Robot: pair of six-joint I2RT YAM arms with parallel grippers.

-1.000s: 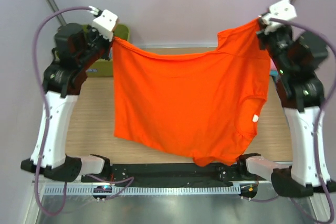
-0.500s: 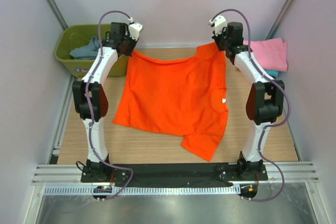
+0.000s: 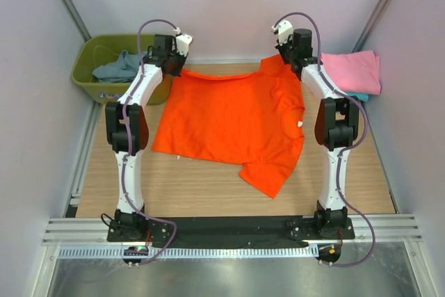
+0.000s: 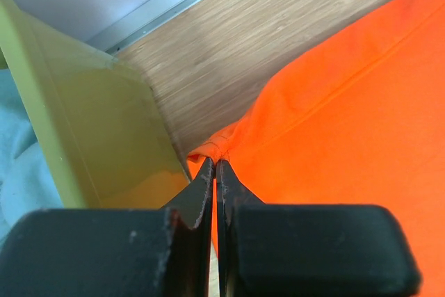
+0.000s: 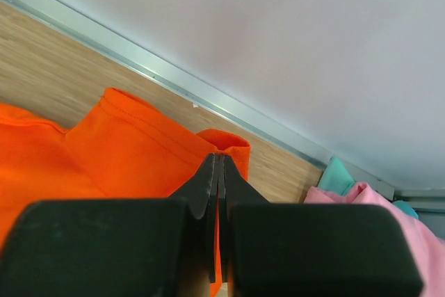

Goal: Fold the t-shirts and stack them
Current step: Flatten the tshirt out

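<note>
The wooden desk [image 3: 195, 189] carries a bright orange t-shirt [image 3: 229, 119], spread mostly flat across its middle with one sleeve trailing toward the near right. At the far left corner stands an olive-green tub [image 3: 82, 57] with a blue-grey t-shirt [image 3: 118, 67] bunched inside. At the far right lies a folded pink t-shirt [image 3: 351, 71] with a sliver of teal fabric [image 3: 359, 95] showing beneath it, probably another shirt. The left arm's fingers [image 4: 204, 187] are pinched together on the orange shirt's far left corner, just beside the tub's wall. The right arm's fingers [image 5: 207, 180] are likewise clamped tight on the shirt's far right corner.
</note>
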